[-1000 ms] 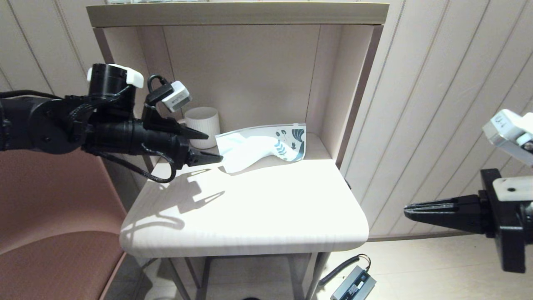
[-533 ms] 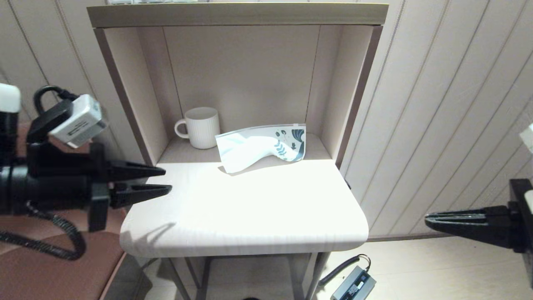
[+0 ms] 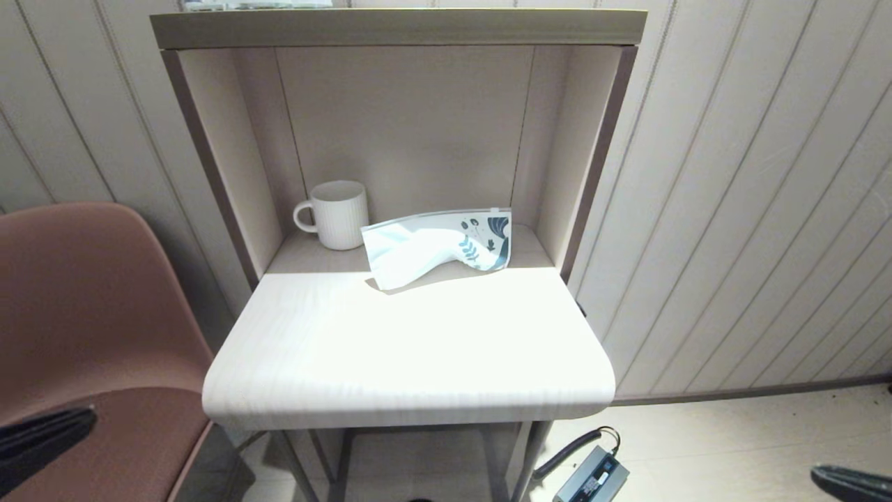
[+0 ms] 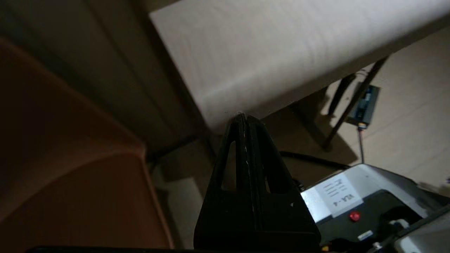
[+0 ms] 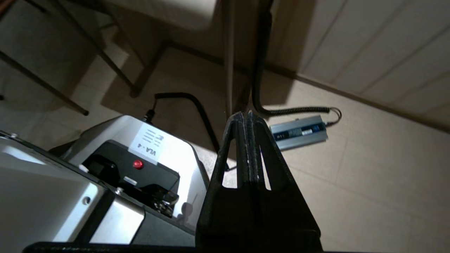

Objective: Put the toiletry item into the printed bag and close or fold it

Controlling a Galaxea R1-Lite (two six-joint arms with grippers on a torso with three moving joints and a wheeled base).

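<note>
- Printed bag [image 3: 437, 245], soft, creased white pouch with blue leaf print, leans beside ribbed white mug [image 3: 339, 213] in wooden alcove.
- Left gripper [image 4: 245, 121] and right gripper [image 5: 245, 117], fingers pressed together, hang low beside table [image 3: 411, 348].

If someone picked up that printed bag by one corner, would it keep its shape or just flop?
Probably flop: the bag already lies rumpled, with a wavy fold along its lower edge, so it looks soft and thin. It seems light, as it sits half propped rather than pressed flat. A push would likely crumple or slide it on the smooth table rather than tip it.
</note>
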